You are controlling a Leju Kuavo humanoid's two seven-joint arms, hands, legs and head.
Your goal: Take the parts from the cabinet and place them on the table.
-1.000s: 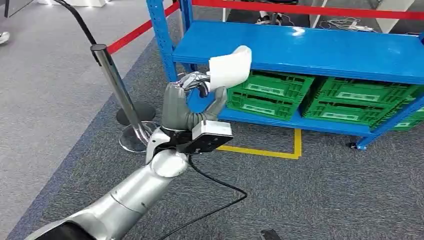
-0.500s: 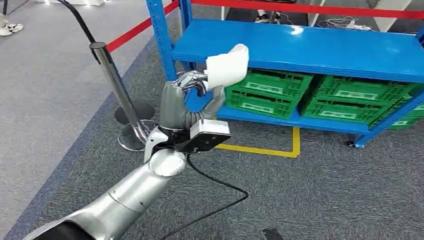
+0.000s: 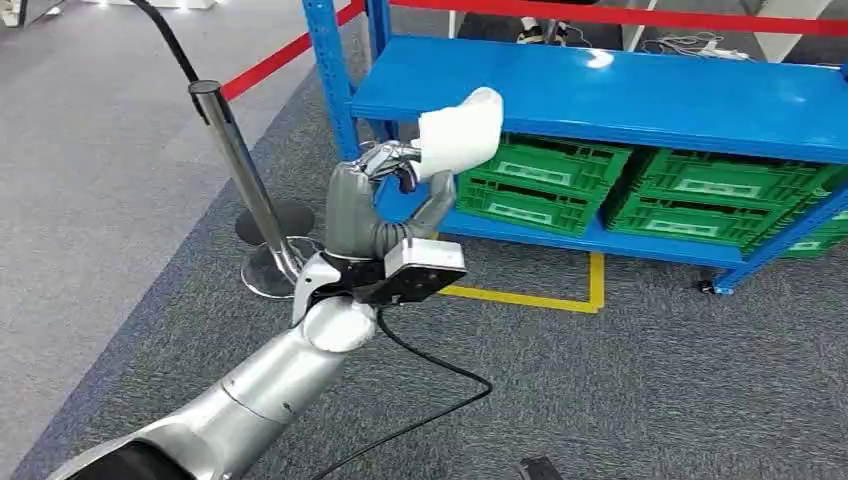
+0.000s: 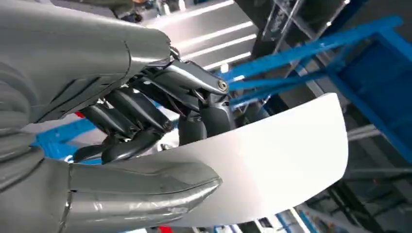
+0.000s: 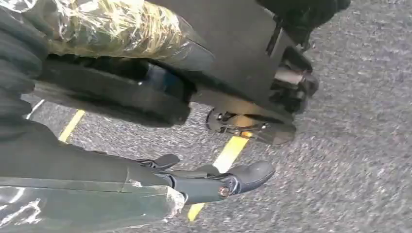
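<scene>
My left hand [image 3: 385,195] holds a white curved part [image 3: 460,132] raised in front of the blue cabinet rack [image 3: 640,95], level with the front edge of its shelf. In the left wrist view the dark fingers [image 4: 145,121] and the grey thumb clamp the white curved part [image 4: 272,160] between them. My right hand [image 5: 194,182] hangs low over the grey carpet, its fingers apart with nothing in them.
Green crates [image 3: 545,185] [image 3: 710,200] sit on the rack's lower shelf. A chrome stanchion post [image 3: 240,175] with a red belt [image 3: 280,55] stands left of the rack. Yellow tape [image 3: 560,300] marks the carpet, and a black cable [image 3: 430,400] trails from my left arm.
The whole picture has shifted slightly, so the camera moved. My left hand keeps its hold on the white part at about the same height before the shelf.
</scene>
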